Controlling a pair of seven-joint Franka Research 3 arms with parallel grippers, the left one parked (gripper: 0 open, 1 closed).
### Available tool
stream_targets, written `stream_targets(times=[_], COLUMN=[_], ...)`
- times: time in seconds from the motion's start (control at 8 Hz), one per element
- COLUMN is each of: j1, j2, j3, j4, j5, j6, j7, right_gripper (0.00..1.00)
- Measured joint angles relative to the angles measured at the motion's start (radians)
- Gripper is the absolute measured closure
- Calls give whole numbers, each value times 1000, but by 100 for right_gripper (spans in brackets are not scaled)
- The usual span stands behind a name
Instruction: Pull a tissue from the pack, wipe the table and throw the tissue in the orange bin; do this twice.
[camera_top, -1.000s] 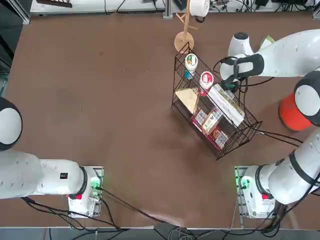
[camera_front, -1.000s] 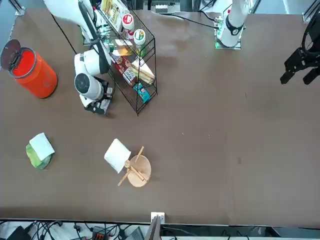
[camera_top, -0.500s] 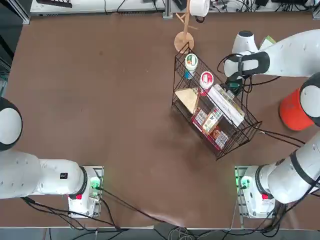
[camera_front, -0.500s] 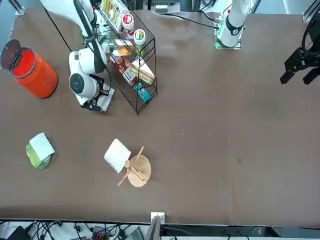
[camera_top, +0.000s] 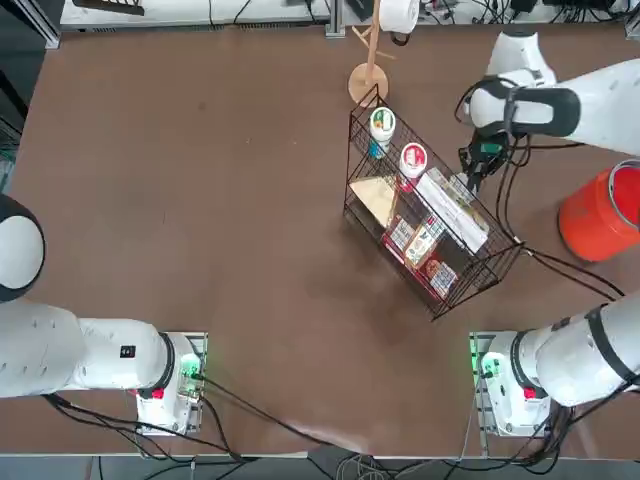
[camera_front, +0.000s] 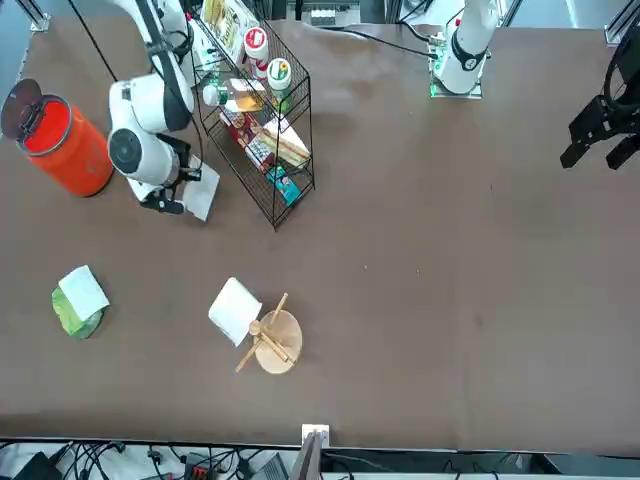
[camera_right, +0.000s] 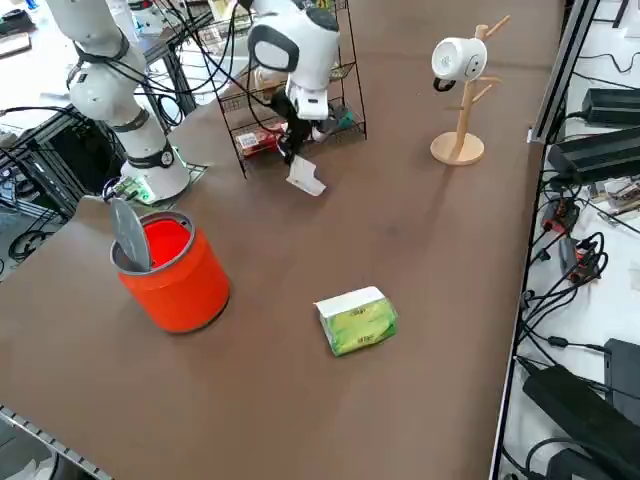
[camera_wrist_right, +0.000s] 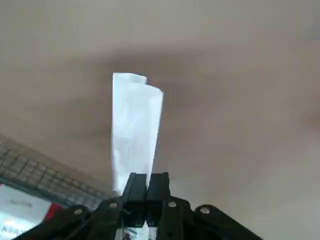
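Right hand (camera_wrist_right: 146, 186) clenched on tissue (camera_wrist_right: 134, 125), beside wire basket (camera_front: 255, 110). Tissue hangs above tabletop (camera_front: 420, 250).

Carry: keep tissue lifted, move clear of basket.

Then bin (camera_right: 170, 265), near; pack (camera_right: 357, 320) beyond.

A white tissue (camera_wrist_right: 135, 125) is pinched at one end between the closed fingers of the right gripper (camera_wrist_right: 146, 181), and its free end hangs above the table (camera_front: 420, 250), a wide matte dark-brown surface. The pack (camera_right: 357, 319), small and soft, bright green with a whitish face turned up, is seen lying flat on the table, well apart from the tissue. The orange bin (camera_right: 176, 268), round and tapered, is standing upright near the table's edge, with a grey lid (camera_right: 130, 235) raised at its rim.
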Motion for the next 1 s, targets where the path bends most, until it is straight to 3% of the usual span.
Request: stream_targets(times=[0.25, 0.62, 1.0], j1=[-27, -90, -173], j2=[-68, -76, -74], j3=[-2, -5, -8], j4=[78, 225, 322], j5=[-76, -174, -357], j6=[-171, -375, -512], j7=[-5, -125, -305], right_gripper=[99, 99, 99])
